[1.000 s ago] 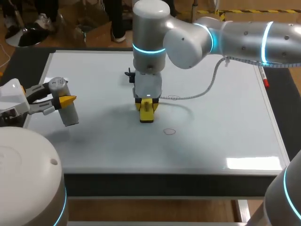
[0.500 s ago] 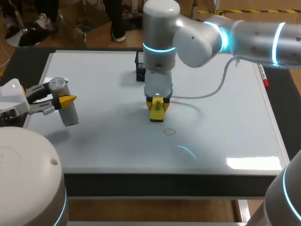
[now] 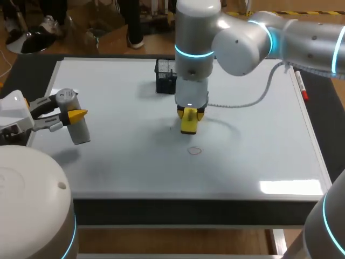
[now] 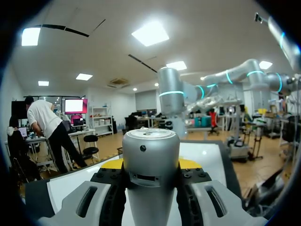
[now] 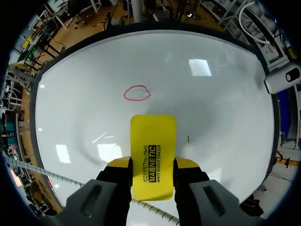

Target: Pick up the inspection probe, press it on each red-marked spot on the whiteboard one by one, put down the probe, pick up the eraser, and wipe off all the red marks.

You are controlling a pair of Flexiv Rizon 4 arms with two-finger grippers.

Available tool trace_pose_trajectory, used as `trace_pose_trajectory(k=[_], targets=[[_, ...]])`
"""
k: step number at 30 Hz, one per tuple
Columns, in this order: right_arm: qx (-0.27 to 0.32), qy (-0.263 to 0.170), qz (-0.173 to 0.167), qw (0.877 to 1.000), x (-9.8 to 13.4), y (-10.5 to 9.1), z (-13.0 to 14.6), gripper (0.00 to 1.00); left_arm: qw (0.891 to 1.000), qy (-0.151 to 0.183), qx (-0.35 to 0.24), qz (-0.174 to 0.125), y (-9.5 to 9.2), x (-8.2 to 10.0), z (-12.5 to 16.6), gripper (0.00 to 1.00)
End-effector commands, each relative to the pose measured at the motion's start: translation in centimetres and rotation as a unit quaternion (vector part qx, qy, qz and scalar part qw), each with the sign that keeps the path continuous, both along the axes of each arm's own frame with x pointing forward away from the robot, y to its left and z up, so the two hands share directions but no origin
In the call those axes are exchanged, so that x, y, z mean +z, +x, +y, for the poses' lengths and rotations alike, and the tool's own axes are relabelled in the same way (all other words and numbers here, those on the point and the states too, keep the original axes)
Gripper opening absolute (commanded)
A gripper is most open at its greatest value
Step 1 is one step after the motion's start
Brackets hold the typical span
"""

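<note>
The right end effector (image 5: 153, 165) clamps the yellow eraser (image 5: 153, 136) over the whiteboard's (image 3: 259, 151) middle, near a red mark (image 5: 137, 92), while the left end effector (image 4: 150, 165) clamps the grey probe (image 4: 150, 146) by its left edge.

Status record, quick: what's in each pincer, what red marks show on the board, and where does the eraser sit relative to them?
left pincer: shut on silver cylindrical inspection probe, at left edge of whiteboard
right pincer: shut on yellow rectangular eraser
red marks: one red outlined loop, ahead of eraser, not touching it
eraser on board: cannot tell
</note>
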State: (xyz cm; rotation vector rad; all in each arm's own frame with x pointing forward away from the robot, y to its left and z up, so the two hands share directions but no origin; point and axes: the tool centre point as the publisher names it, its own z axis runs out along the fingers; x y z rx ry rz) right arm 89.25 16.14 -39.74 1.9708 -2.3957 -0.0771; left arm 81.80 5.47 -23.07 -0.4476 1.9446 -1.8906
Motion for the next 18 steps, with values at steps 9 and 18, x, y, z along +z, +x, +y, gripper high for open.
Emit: trace_pose_trajectory(k=[9,18], targets=[[-0.089,0.007,-0.011,0.996,2.0,-0.2,-9.0,0.0,1.0,0.0,0.001,0.0,0.0,0.1,0.0,0.0],[-0.16,0.014,-0.005,0.987,1.6,0.0,-15.5,0.0,1.0,0.0,0.001,0.0,0.0,0.1,0.0,0.0]])
